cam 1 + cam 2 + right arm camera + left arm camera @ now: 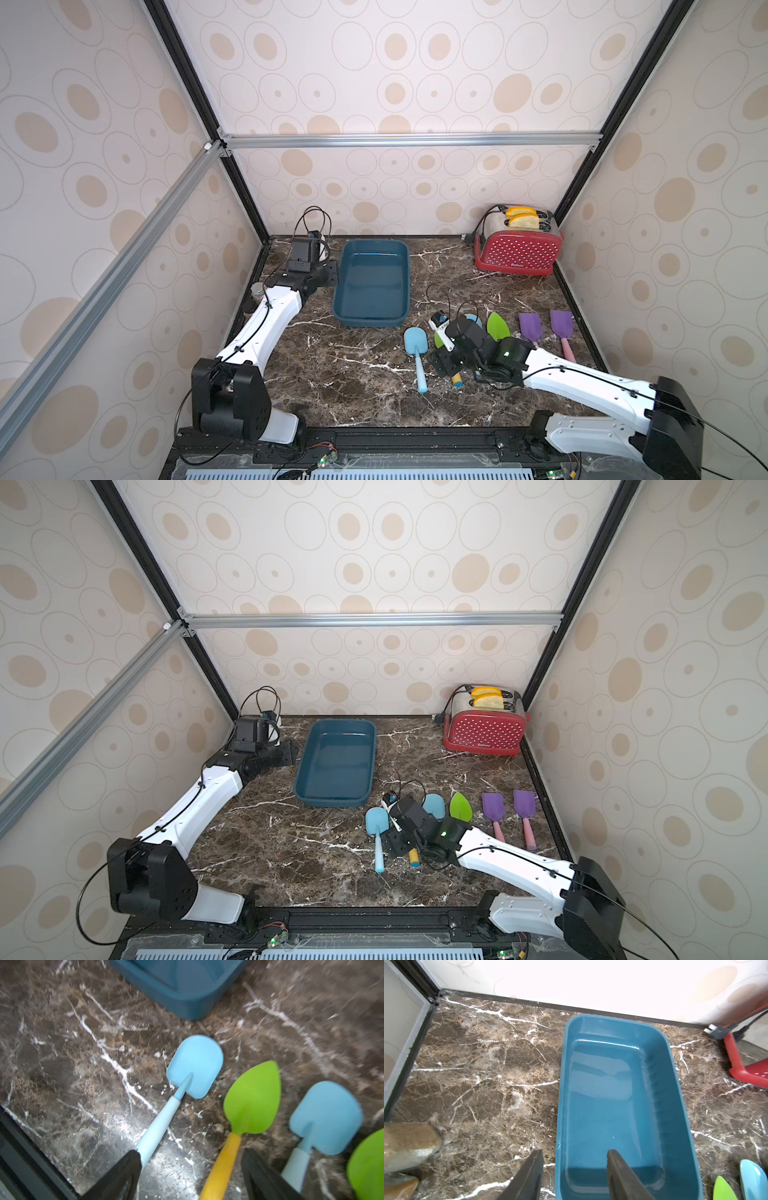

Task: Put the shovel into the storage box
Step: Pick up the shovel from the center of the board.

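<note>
In both top views the storage box (372, 286) sits left of centre on the marbled surface (353, 374), with nothing inside. The left gripper (328, 275) hangs just beside its left wall. A red dotted toaster (517, 253) stands at the upper right of the surface. Across the lower right lies a row of shovels, all outside the box. From the left they are a light blue shovel (417, 344), a green shovel (439, 340) mostly under the right gripper (446, 361), a second blue shovel (475, 320) and a second green shovel (498, 326). Next comes a purple shovel (530, 326) with its twin beside it.

In the left wrist view, the left gripper (575, 1150) is partly open and holds nothing. One of its fingers (533, 1172) is over the surface and the other is over the box floor.

The right wrist view is blurred. The right gripper (190, 1152) stands wide open, with the green shovel's yellow handle (220, 1165) between its jaws and not clamped. The light blue shovel's handle passes one finger, and its blade lies near the box corner.
</note>
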`<action>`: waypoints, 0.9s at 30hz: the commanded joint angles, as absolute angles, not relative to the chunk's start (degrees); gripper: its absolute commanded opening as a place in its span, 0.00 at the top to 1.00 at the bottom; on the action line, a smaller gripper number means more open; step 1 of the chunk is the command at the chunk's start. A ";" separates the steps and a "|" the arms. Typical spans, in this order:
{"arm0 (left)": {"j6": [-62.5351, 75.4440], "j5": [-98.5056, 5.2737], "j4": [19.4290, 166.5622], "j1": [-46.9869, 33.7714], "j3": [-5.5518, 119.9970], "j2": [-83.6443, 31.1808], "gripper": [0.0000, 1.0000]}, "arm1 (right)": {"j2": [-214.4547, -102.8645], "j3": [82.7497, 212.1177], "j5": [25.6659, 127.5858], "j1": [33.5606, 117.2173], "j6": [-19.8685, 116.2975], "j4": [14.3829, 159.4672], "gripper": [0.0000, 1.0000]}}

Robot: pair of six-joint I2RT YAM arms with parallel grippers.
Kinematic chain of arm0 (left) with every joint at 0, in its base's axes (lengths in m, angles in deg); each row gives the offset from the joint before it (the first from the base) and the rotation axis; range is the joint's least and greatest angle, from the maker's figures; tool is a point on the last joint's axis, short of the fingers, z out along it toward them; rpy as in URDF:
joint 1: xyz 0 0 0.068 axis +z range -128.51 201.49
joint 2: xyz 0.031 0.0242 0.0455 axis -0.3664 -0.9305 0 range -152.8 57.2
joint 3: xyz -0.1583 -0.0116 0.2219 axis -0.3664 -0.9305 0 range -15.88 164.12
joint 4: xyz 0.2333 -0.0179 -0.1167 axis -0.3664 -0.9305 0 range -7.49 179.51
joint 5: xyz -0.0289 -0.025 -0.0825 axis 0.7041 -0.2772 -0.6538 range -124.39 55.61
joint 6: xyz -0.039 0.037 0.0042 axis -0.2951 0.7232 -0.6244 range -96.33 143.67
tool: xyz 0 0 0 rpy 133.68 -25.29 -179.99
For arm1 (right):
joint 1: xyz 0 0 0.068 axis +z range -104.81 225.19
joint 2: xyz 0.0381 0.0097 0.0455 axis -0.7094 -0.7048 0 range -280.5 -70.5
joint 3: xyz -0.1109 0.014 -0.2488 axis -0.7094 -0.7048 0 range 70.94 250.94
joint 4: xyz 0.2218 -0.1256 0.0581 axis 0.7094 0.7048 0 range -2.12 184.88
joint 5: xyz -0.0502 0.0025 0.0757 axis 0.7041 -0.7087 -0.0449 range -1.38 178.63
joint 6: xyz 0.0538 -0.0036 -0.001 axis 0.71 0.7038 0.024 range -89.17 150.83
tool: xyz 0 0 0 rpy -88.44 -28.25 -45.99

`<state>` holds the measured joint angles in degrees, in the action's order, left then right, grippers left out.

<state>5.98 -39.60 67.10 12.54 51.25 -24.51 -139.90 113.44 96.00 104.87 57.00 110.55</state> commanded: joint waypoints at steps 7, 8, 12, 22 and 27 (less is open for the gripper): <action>3.29 -39.94 70.69 12.00 47.84 -22.23 0.45 | -150.63 113.03 95.45 110.05 63.52 105.79 0.19; 3.27 -40.17 70.70 12.00 47.84 -22.24 0.44 | -151.27 113.17 95.32 110.14 63.46 105.33 0.19; 3.26 -39.76 70.97 11.92 46.81 -21.59 0.44 | -153.83 114.27 95.65 110.20 62.70 105.25 0.23; 3.71 -39.68 71.36 11.91 46.25 -22.05 0.43 | -160.45 117.52 94.77 110.33 62.78 106.86 0.39; 3.64 -40.01 71.40 11.91 46.62 -23.03 0.43 | -159.08 116.54 95.83 110.34 62.82 110.65 0.61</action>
<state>3.95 -39.84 70.71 12.32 46.44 -22.81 -160.27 116.31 94.95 110.11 62.34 106.99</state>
